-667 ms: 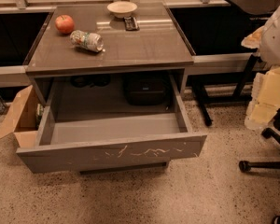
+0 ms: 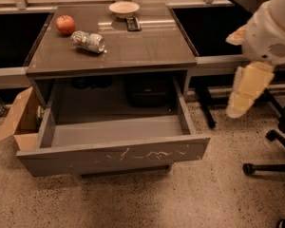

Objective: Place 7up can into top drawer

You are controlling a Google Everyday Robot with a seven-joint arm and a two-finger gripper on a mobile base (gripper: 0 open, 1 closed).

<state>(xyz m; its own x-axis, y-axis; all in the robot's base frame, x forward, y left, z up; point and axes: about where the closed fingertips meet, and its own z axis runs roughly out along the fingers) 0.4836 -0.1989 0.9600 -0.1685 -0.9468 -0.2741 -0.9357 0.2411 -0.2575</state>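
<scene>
The 7up can, silvery with a green label and dented, lies on its side on the left part of the dark tabletop. The top drawer is pulled wide open below the tabletop, its scratched grey front facing me and its inside bare but for some dark things at the back. My gripper hangs at the right edge of the view, off the table's right side, higher than the tabletop and far from the can. It holds nothing that I can see.
A red apple sits left of the can. A shallow bowl and a dark remote sit at the back of the table. A brown cardboard box stands left of the drawer. A chair base is at the right.
My arm and gripper have moved a little to the left, toward the table. The can, the apple and the drawer have not moved.
</scene>
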